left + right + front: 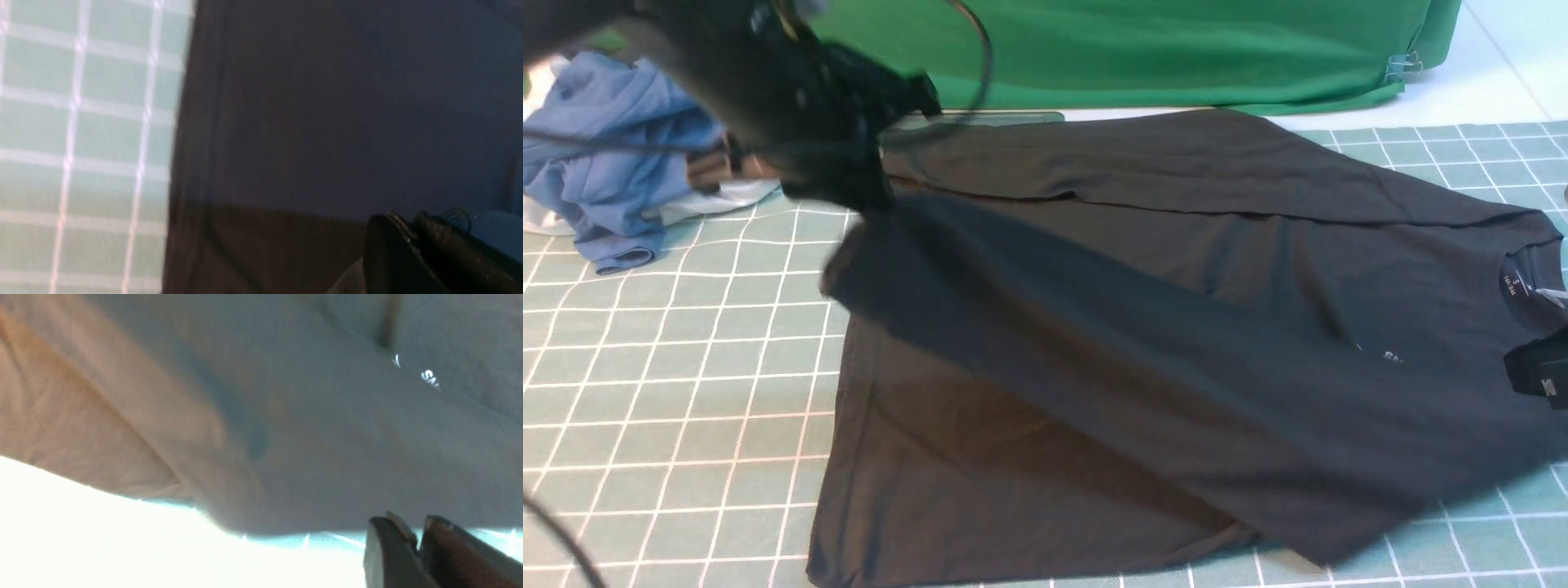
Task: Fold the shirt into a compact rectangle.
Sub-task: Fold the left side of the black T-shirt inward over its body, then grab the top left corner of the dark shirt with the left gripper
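Observation:
The black shirt (1143, 327) lies across the green grid mat with its collar (1531, 273) at the far right. My left gripper (876, 200) is blurred at the upper left. It is shut on the cuff end of a sleeve and holds a broad flap up, which slopes down to the right. In the left wrist view the jaws (404, 222) are pressed together over the dark shirt (327, 122). My right gripper (1539, 371) sits at the right edge beside the collar. Its tips (414, 524) stand a slit apart with nothing between them, just off the shirt's edge (306, 465).
A heap of blue and white clothes (613, 163) lies at the back left behind my left arm. A big green cloth (1176, 49) hangs along the back. Bare grid mat (670, 408) shows to the shirt's left.

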Robot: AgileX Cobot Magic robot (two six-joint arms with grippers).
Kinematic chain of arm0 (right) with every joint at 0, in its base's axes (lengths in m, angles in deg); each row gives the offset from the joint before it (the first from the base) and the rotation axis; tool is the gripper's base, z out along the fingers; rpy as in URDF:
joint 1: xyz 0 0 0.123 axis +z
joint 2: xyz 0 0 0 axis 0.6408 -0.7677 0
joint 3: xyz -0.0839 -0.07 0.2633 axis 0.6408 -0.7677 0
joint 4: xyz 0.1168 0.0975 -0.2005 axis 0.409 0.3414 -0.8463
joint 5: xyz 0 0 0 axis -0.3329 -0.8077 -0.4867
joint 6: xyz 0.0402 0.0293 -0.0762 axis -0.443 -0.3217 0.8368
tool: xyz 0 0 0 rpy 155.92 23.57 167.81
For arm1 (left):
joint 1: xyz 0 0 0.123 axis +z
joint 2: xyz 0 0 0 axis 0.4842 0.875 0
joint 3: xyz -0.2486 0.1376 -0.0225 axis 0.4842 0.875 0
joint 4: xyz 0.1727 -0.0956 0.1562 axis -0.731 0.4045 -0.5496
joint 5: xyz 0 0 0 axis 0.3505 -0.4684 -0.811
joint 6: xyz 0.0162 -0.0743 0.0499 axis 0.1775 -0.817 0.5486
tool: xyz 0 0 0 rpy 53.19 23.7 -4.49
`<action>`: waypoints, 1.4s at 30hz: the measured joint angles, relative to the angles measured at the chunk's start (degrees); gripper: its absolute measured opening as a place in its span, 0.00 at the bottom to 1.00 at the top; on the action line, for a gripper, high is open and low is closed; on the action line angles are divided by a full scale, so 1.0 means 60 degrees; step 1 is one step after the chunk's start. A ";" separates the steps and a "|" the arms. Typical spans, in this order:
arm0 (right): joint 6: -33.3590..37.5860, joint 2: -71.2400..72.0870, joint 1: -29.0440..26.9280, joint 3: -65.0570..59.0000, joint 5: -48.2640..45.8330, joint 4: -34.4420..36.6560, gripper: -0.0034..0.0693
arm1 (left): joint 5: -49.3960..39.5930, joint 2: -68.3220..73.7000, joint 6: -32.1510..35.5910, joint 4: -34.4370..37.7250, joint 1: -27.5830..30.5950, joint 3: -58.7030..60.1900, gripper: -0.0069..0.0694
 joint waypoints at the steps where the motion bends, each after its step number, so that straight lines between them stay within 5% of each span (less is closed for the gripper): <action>1: 0.0000 0.0000 0.0000 0.0000 0.0000 0.0000 0.24 | 0.0000 0.0000 0.0000 -0.0001 0.0030 -0.0038 0.13; 11: -0.0004 0.0000 0.0000 0.0000 0.0038 0.0000 0.25 | 0.1063 0.2744 0.0771 0.0216 0.0889 -0.0593 0.22; 18: -0.0004 0.0000 0.0000 0.0000 0.0038 0.0000 0.25 | 0.2202 0.3547 0.0509 0.0258 0.1312 -0.1681 0.63; 21: -0.0004 0.0000 0.0000 -0.0062 0.0083 0.0000 0.25 | 0.2678 0.3836 0.0510 0.0922 0.1637 -0.2383 0.71; 31: -0.0004 0.0000 0.0000 -0.0093 0.0208 0.0000 0.26 | 0.2656 0.6819 0.1523 0.2971 0.1861 -0.5534 0.57; 42: -0.0609 0.0000 0.0000 -0.0093 0.1076 0.0000 0.28 | 0.3168 0.7682 0.1523 0.3975 0.1861 -0.5988 0.51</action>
